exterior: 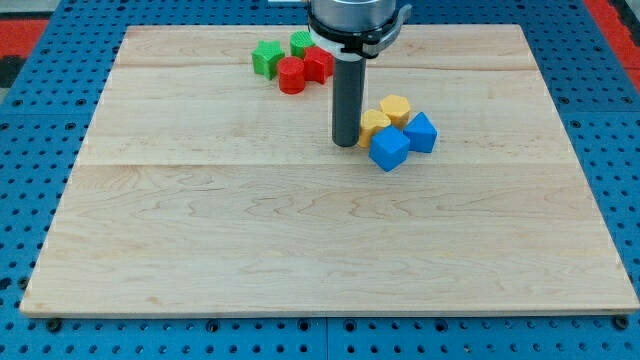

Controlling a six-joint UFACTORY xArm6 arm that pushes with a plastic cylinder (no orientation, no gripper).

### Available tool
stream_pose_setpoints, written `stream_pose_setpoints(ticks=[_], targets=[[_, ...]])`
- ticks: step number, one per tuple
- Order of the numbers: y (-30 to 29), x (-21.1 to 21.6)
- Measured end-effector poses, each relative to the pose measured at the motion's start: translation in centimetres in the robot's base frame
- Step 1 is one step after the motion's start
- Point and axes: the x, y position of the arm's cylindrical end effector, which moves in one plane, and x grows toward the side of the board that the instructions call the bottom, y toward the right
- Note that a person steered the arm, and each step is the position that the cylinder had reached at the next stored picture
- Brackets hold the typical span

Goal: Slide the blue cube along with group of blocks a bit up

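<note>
nearest the view's bottom is a big bare stretch of the pale wooden board (300, 250), which sits on a blue perforated table (30, 150). going up from there, the first block you hit is the blue cube (389, 149), a bit right of the board's middle. it's packed in with a second blue block (421, 132) touching it up and to the right, a yellow block (374, 123) touching it up and to the left, and a yellow hexagonal block (395, 108) at the back of that bunch. my tip (346, 144) is down at the board just left of the cluster, right beside the yellow block and roughly level with the blue cube; can't tell if it's actually touching. it's a plain dark rod, so there are no jaws to spread or pinch. further up, near the top edge and well apart, is another clump: a red cylinder (291, 76), a red block (318, 64), a green star-like block (266, 58) and a green block (301, 42) partly behind the arm.
</note>
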Motion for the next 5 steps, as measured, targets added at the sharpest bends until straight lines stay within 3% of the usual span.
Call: stream_pose_setpoints(ticks=[3, 5], targets=[[0.0, 1.7], [2.1, 5.0]])
